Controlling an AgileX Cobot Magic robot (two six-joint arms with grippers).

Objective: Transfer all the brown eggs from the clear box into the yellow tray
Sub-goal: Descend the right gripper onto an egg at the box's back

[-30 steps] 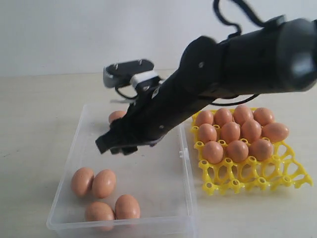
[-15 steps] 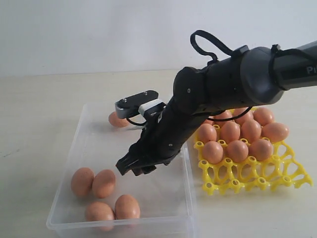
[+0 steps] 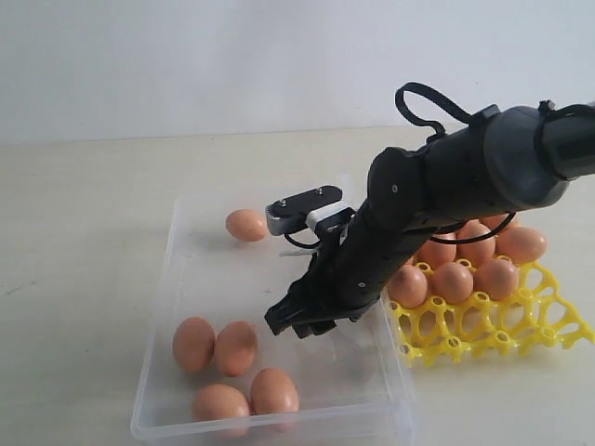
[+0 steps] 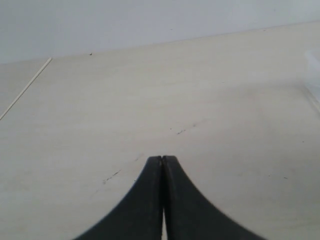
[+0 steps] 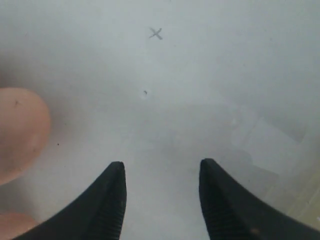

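Observation:
The clear box [image 3: 182, 279] lies at the centre left and holds several brown eggs: a cluster at its near end [image 3: 236, 347] and one at the far end [image 3: 246, 225]. To its right, the yellow tray [image 3: 483, 325] carries several brown eggs [image 3: 454, 279] in its far rows. My right gripper [image 3: 296, 325] hangs low inside the box, open and empty, just right of the near cluster. In the right wrist view the gripper [image 5: 162, 167] faces the box floor, with an egg [image 5: 20, 132] off to one side. My left gripper [image 4: 163, 159] is shut over bare table.
The near rows of the yellow tray's cups [image 3: 465, 339] hold nothing. A corner of the clear box [image 4: 314, 75] shows at the edge of the left wrist view. The pale tabletop [image 3: 84, 232] runs around the box and tray.
My right gripper has dropped lower into the box, closer to the near eggs. The box, its eggs and the tray now sit further right in the exterior view.

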